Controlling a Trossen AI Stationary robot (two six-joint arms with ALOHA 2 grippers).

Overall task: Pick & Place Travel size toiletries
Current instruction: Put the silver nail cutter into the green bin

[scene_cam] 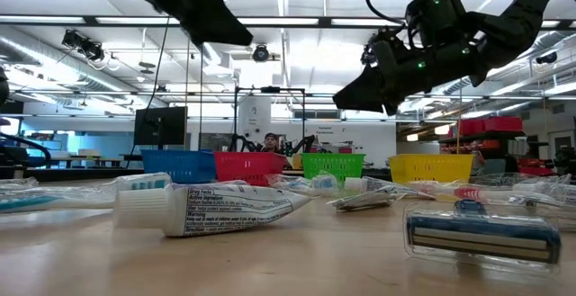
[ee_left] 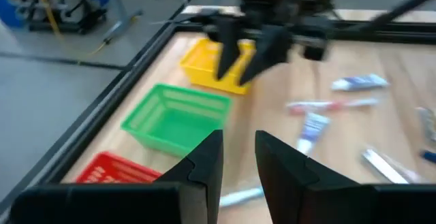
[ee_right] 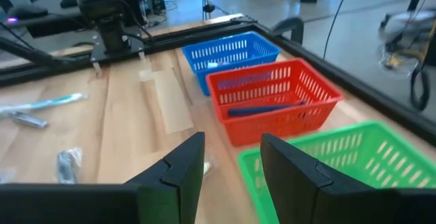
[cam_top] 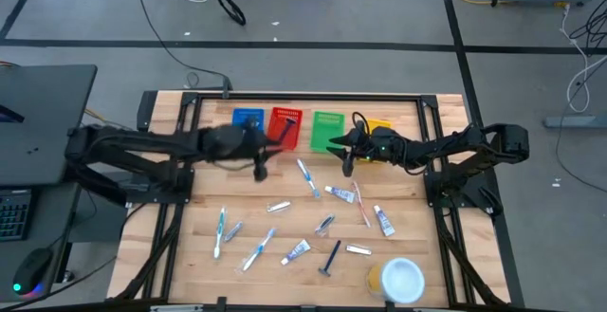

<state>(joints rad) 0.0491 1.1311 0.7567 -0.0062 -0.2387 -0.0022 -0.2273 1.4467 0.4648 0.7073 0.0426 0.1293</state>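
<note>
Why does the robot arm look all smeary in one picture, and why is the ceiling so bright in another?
Left wrist view: the other arm's pincer and the wooden table are blurred, while its own fingers look sharper. Low view: ceiling lights glare white, so both arms show as dark shapes; the near toothpaste tube is clear and the baskets farther off are softer.

Baskets in a row: blue basket [cam_top: 248, 120], red basket [cam_top: 284, 125], green basket [cam_top: 327, 130], yellow basket [cam_top: 378, 127]. Table [cam_top: 199, 246]: pale wood. Razor [cam_top: 331, 256]: dark blue. Round container [cam_top: 401, 279]: white over yellow.
</note>
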